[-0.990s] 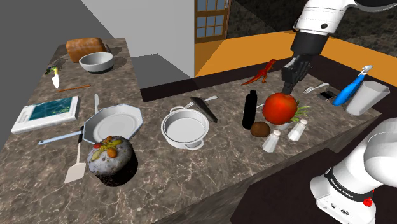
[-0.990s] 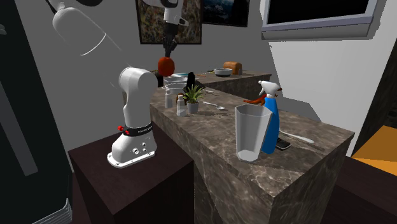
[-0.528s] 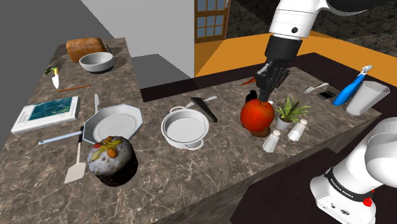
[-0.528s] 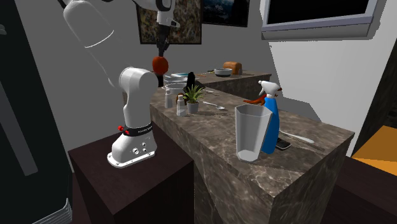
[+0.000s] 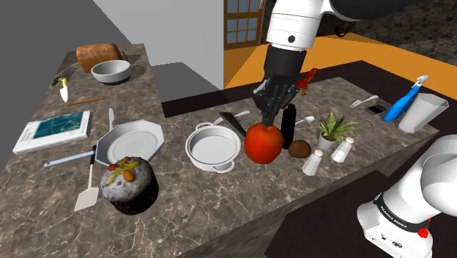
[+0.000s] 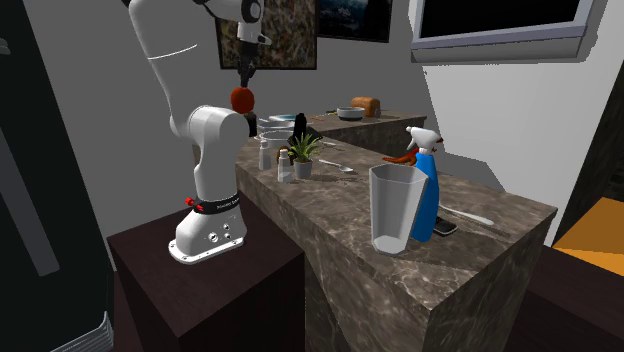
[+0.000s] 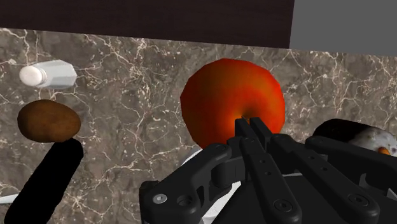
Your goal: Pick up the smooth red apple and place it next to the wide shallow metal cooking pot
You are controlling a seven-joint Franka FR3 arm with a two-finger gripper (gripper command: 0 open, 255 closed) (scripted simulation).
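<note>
**Shoulder view.** Over the last second the apple (image 5: 264, 143) has been carried toward this view's left. It started above the plant (image 5: 333, 127) and shakers and passed in front of the black bottle (image 5: 289, 126). It now sits between that bottle and the pot (image 5: 212, 149), just beside the pot's rim. The hand (image 5: 269, 122) is clamped on the top of the apple, with the fingers drawn close together. The forearm descends from the upper edge of the view. The wrist points down at the counter (image 5: 220, 201) with a slight lean. Judgement: the transfer leg is nearly complete, and lowering and release remain.

**Second exterior view.** The apple (image 6: 242, 98) has shifted further toward this view's left since the earlier frames. It hangs under the hand (image 6: 243, 80), visibly higher than the things on the counter, so it has not been set down. The arm rises from its base, arches over and drops the hand almost vertically.

**Wrist view.** The hand (image 7: 252, 125) grips the apple (image 7: 232, 98) at its stem end, with both fingers pressed into the dimple. Bare counter (image 7: 140, 83) lies below the apple. A brown item (image 7: 48, 121) and a shaker (image 7: 48, 74) lie off to one side, apart from the apple. The height of the apple above the counter cannot be read here.
</note>
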